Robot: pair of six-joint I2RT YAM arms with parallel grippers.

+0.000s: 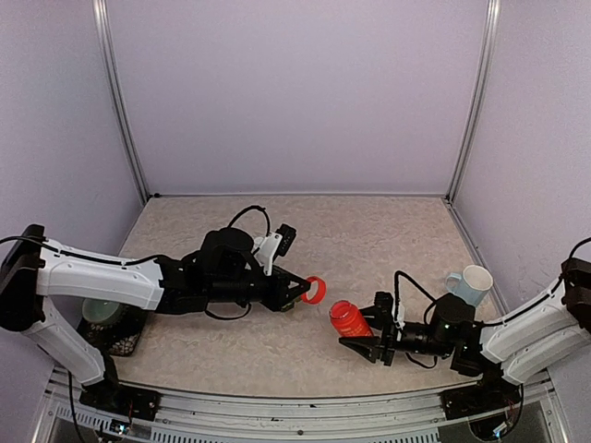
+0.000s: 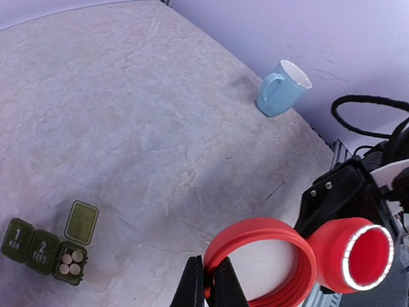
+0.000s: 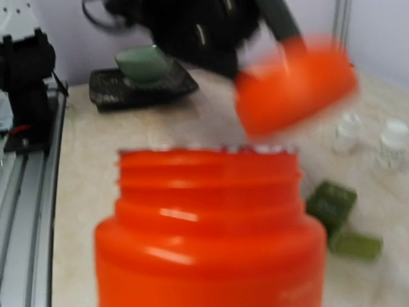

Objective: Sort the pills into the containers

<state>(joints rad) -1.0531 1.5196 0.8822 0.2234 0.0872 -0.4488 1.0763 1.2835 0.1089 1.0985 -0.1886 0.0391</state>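
Green plastic containers (image 2: 41,246) flat on the surface (image 2: 147,128), low left in the left wrist view, below and to the left of the left end effector (image 2: 208,284). Long axis running left to right there, dipping a little toward the right end. Two compartments shut, marked 1 and 2. Third one, at the right end, open, its lid (image 2: 82,222) flipped back toward the far side, four white pills (image 2: 70,262) inside. Also seen in the right wrist view, blurred, to the right of the bottle.

Left end effector pinched tight on the rim of a red cap (image 2: 262,256), held in the air with its round opening toward the wrist camera. Right end effector (image 1: 367,326) clamped around a red bottle (image 1: 348,318), mouth uncovered and pointing toward the cap, near it but apart.

Pale blue mug (image 1: 469,284) upright near the right wall, well apart from the containers. Dark tray (image 1: 115,340) carrying a green bowl (image 1: 100,309) at the near left corner.
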